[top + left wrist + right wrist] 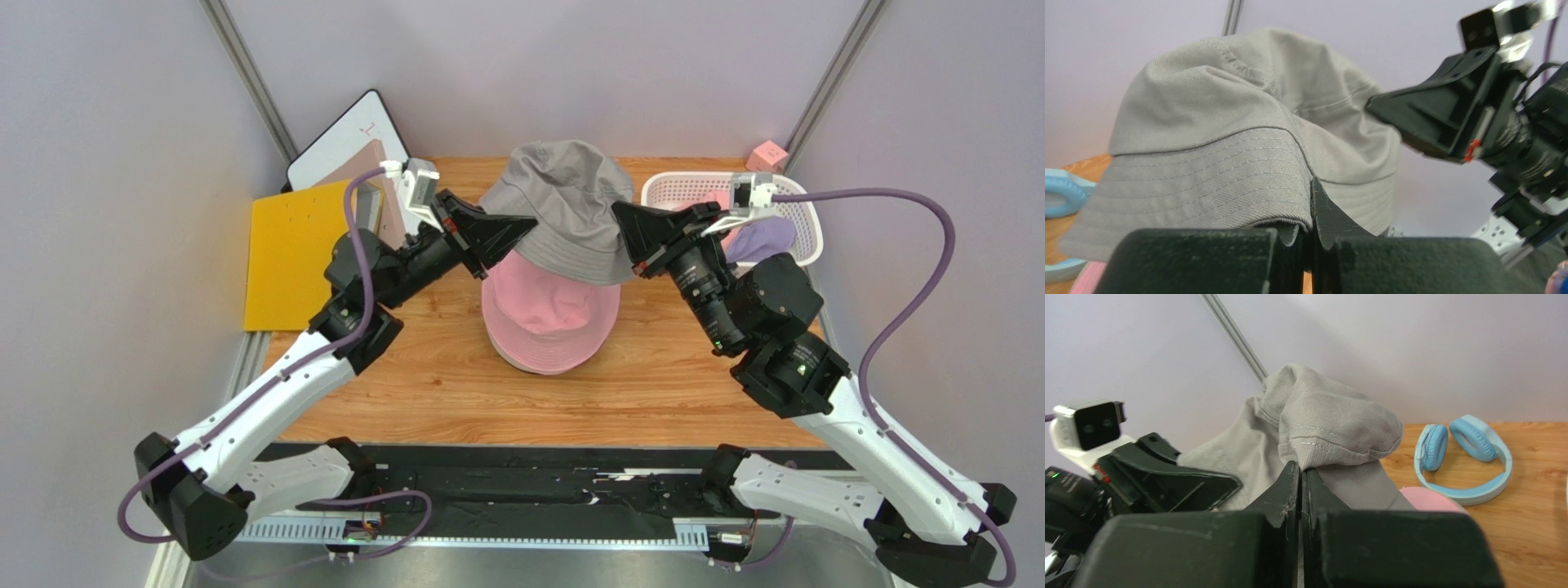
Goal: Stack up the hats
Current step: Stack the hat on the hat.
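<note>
Top view: the left jaws and right jaws hold the grey hat (567,208) by opposite brim edges over the pink hat (546,321) on the desk (662,380). Left wrist: jaws clamped on the brim. Right wrist: jaws pinching grey fabric. Stacking is apparently under way; next, lower it squarely onto the pink crown.

A pink hat (546,325) lies near the middle of the wooden table (687,380). At the far right sits a white basket (687,186), with a small pink cube (768,156) just behind it. A yellow board (288,251) lies along the left edge, and light blue headphones (1468,459) rest flat on the wood.
</note>
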`<state>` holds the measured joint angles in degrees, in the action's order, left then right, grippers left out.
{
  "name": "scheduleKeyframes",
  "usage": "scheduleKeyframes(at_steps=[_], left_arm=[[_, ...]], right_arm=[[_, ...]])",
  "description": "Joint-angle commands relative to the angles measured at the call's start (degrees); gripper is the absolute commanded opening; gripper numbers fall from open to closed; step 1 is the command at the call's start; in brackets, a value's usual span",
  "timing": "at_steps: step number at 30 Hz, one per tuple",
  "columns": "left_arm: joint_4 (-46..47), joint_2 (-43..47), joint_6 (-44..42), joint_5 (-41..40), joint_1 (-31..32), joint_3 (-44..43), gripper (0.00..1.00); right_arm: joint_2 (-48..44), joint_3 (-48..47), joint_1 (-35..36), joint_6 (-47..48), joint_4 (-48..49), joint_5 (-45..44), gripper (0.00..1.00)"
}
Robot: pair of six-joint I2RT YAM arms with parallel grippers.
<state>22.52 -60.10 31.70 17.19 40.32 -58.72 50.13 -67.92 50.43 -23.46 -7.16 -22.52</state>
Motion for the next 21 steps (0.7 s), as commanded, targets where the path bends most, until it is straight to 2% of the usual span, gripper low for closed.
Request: scheduleKeyframes(at_steps=[1, 3, 11, 21], left_arm=[[3.04, -4.93, 0.1, 13.28, -6.12, 1.58, 0.0], [3.84, -7.13, -0.15, 15.23, -7.7, 2.82, 0.0], [-0.89, -8.02, -3.23, 12.78, -8.15, 7.03, 0.0], [-10.92, 5.42, -2.08, 7.95, -8.32, 16.78, 0.0]], right_arm=[[-1.17, 2.16, 0.28, 9.66, 6.62, -1.82, 0.0], [-0.74, 3.32, 0.28, 11.76, 8.55, -1.3, 0.0], [2.6, 8.32, 0.28, 13.97, 10.24, 2.48, 0.0], [-1.43, 13.86, 0.28, 7.74, 4.09, 6.7, 0.0]])
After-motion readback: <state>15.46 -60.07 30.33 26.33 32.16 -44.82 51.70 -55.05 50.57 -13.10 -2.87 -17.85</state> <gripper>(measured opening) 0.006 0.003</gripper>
